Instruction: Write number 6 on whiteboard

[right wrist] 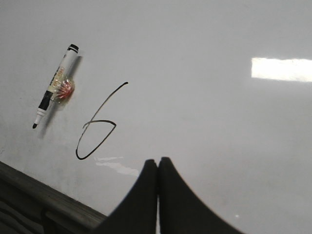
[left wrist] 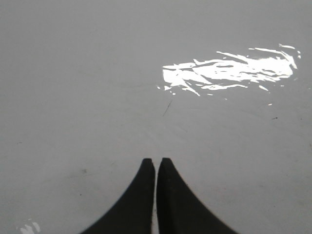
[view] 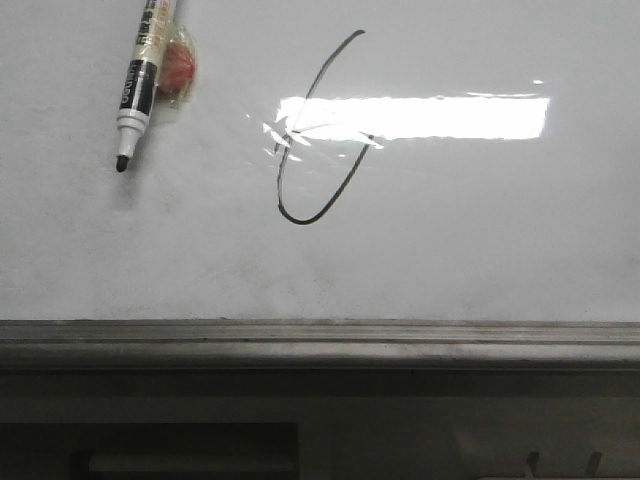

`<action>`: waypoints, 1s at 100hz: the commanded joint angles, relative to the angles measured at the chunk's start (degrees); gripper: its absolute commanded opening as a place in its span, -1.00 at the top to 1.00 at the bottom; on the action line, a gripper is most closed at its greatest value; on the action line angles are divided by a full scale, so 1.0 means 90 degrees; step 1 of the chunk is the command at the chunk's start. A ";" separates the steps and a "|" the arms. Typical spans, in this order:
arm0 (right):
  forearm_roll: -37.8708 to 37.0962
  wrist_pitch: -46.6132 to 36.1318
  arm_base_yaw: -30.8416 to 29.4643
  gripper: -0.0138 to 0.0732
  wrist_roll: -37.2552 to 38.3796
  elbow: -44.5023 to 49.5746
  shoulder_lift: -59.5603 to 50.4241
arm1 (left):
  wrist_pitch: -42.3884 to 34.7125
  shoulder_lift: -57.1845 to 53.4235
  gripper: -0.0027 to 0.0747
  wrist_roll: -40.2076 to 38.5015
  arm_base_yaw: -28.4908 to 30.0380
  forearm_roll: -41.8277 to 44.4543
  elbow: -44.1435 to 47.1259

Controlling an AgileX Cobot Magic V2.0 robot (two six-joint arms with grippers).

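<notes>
The number 6 (view: 310, 150) is drawn in thin black line on the whiteboard (view: 480, 230), a slanted stem ending in an oval loop; it also shows in the right wrist view (right wrist: 95, 134). A black-and-white marker (view: 140, 80) with its cap off lies on the board to the left of the 6, tip toward the rail, with a red-and-clear lump taped to it (view: 178, 65); it shows in the right wrist view too (right wrist: 54, 90). My left gripper (left wrist: 156, 161) is shut and empty over bare board. My right gripper (right wrist: 158, 160) is shut and empty, to the right of the 6.
A grey metal rail (view: 320, 340) runs along the board's lower edge, also in the right wrist view (right wrist: 44, 200). A bright lamp glare (view: 420, 117) crosses the 6's loop. Dark furniture sits below the rail.
</notes>
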 commanded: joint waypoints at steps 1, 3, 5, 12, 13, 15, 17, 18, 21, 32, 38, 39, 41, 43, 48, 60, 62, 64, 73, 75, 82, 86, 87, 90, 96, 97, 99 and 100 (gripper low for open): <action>0.0121 -0.0386 -0.0027 0.83 -0.0073 -0.0153 0.0069 | -0.0446 -0.0200 0.98 -0.0033 -0.0020 -0.0053 0.0315; 0.0121 -0.0386 -0.0027 0.83 -0.0073 -0.0153 0.0069 | -0.0446 -0.0200 0.98 -0.0033 -0.0020 -0.0053 0.0315; 0.0121 -0.0386 -0.0027 0.83 -0.0073 -0.0153 0.0069 | -0.0446 -0.0200 0.98 -0.0033 -0.0020 -0.0053 0.0315; 0.0121 -0.0386 -0.0027 0.83 -0.0073 -0.0153 0.0069 | -0.0446 -0.0200 0.98 -0.0033 -0.0020 -0.0053 0.0315; 0.0121 -0.0386 -0.0027 0.83 -0.0073 -0.0153 0.0069 | -0.0446 -0.0200 0.98 -0.0033 -0.0020 -0.0053 0.0315; 0.0121 -0.0386 -0.0027 0.83 -0.0073 -0.0153 0.0069 | -0.0446 -0.0200 0.98 -0.0033 -0.0020 -0.0053 0.0315; 0.0121 -0.0386 -0.0027 0.83 -0.0073 -0.0153 0.0069 | -0.0446 -0.0200 0.98 -0.0033 -0.0020 -0.0053 0.0315; 0.0121 -0.0386 -0.0027 0.83 -0.0073 -0.0153 0.0069 | -0.0446 -0.0200 0.98 -0.0033 -0.0020 -0.0053 0.0315; 0.0121 -0.0386 -0.0027 0.83 -0.0073 -0.0153 0.0069 | -0.0446 -0.0200 0.98 -0.0033 -0.0020 -0.0053 0.0315; 0.0121 -0.0386 -0.0027 0.83 -0.0073 -0.0153 0.0069 | -0.0446 -0.0200 0.98 -0.0033 -0.0020 -0.0053 0.0315; 0.0121 -0.0386 -0.0027 0.83 -0.0073 -0.0153 0.0069 | -0.0446 -0.0200 0.98 -0.0033 -0.0020 -0.0053 0.0315; 0.0121 -0.0386 -0.0027 0.83 -0.0073 -0.0153 0.0069 | -0.0446 -0.0200 0.98 -0.0033 -0.0020 -0.0053 0.0315; 0.0121 -0.0386 -0.0027 0.83 -0.0073 -0.0153 0.0069 | -0.0446 -0.0200 0.98 -0.0033 -0.0020 -0.0053 0.0315; 0.0121 -0.0386 -0.0027 0.83 -0.0073 -0.0153 0.0069 | -0.0446 -0.0200 0.98 -0.0033 -0.0020 -0.0053 0.0315; 0.0107 -0.0398 -0.0027 0.83 -0.0073 -0.0153 0.0069 | -0.0446 -0.0200 0.98 -0.0033 -0.0020 -0.0053 0.0315; -0.0119 -0.0539 -0.0027 0.83 -0.0073 -0.0153 0.0069 | -0.0446 -0.0200 0.98 -0.0033 -0.0020 -0.0053 0.0315; -0.0213 -0.0598 -0.0027 0.83 -0.0073 -0.0153 0.0069 | -0.0446 -0.0200 0.98 -0.0033 -0.0020 -0.0053 0.0315; -0.0312 -0.0679 -0.0027 0.83 -0.0073 -0.0140 0.0069 | -0.0446 -0.0200 0.98 -0.0033 -0.0020 -0.0053 0.0315; -0.1345 -0.1117 -0.0067 0.83 0.0484 -0.0078 0.0081 | -0.0446 -0.0200 0.98 -0.0033 -0.0020 -0.0053 0.0315; -0.1768 -0.1189 -0.0082 0.83 0.0788 -0.0055 0.0081 | -0.0446 -0.0200 0.98 -0.0033 -0.0020 -0.0053 0.0315; -0.3366 -0.1539 -0.0214 0.83 0.2031 0.0107 0.0081 | -0.0446 -0.0200 0.98 -0.0033 -0.0020 -0.0053 0.0315; -0.4252 -0.1767 -0.0315 0.83 0.2746 0.0254 0.0081 | -0.0446 -0.0200 0.98 -0.0033 -0.0020 -0.0053 0.0315; -0.4380 -0.1838 -0.0333 0.83 0.2849 0.0282 0.0081 | -0.0446 -0.0200 0.98 -0.0033 -0.0020 -0.0053 0.0315; -0.4909 -0.1972 -0.0431 0.83 0.3211 0.0394 0.0070 | -0.0446 -0.0200 0.98 -0.0033 -0.0020 -0.0053 0.0315; -0.5337 -0.2161 -0.0599 0.83 0.3668 0.0638 0.0027 | -0.0446 -0.0200 0.98 -0.0033 -0.0020 -0.0053 0.0315; -0.5339 -0.2176 -0.0620 0.83 0.3668 0.0662 0.0027 | -0.0446 -0.0200 0.98 -0.0033 -0.0020 -0.0053 0.0315; -0.5339 -0.2234 -0.0679 0.83 0.3684 0.0740 0.0004 | -0.0446 -0.0200 0.98 -0.0033 -0.0020 -0.0053 0.0315; -0.5339 -0.2234 -0.0698 0.83 0.3684 0.0764 -0.0021 | -0.0446 -0.0200 0.98 -0.0033 -0.0020 -0.0053 0.0315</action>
